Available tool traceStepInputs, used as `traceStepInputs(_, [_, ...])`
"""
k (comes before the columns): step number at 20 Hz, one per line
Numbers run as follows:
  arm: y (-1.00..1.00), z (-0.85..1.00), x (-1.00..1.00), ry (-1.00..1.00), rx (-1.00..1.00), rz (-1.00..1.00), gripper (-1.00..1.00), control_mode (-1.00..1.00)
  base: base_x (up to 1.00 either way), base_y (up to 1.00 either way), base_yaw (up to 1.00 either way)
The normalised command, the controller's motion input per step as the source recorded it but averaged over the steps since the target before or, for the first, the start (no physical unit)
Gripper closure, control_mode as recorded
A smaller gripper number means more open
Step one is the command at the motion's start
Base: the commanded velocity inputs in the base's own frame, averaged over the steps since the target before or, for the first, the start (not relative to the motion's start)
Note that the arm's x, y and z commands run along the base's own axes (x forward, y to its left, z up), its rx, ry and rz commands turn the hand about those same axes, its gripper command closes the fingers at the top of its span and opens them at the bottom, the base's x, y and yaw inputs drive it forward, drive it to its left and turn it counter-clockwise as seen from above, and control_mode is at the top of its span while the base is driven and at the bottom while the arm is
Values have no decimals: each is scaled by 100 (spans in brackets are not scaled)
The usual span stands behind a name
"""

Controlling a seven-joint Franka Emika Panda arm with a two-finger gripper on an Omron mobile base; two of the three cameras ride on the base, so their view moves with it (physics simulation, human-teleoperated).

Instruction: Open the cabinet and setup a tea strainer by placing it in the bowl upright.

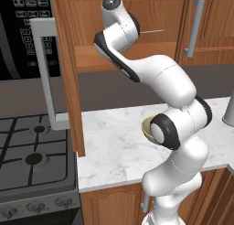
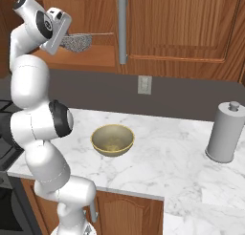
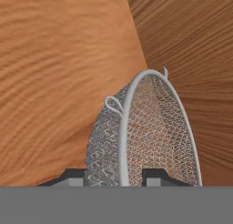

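Note:
The cabinet's door stands swung wide open, its grey bar handle facing out. My arm reaches inside, onto the lower shelf. The tea strainer, a silver mesh basket, lies there with its thin wire handle pointing right. My gripper is at the basket. In the hand view the two fingertips stand close on either side of the strainer's mesh and rim, shut on it. The olive-gold bowl sits empty on the marble counter below, partly hidden behind my arm in the left base view.
A gas stove sits left of the counter, with a black microwave above it. A grey canister stands at the counter's right. The narrower cabinet's handle hangs just right of the opening. A wall outlet is behind the bowl.

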Motion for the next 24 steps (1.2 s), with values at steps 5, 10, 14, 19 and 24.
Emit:
traceStepInputs(5, [0, 0, 0, 0, 0, 3, 100, -100, 0, 0, 0])
traceStepInputs(10, [0, 0, 0, -7, -2, 0, 100, -100, 0, 0, 0])
traceStepInputs(14, [0, 0, -24, -19, -11, 0, 100, -100, 0, 0, 0])
traceStepInputs(19, [0, 0, -43, -18, -8, 0, 100, -100, 0, 0, 0])
traceStepInputs(24, [0, 0, -61, -2, 0, -4, 100, -100, 0, 0, 0])
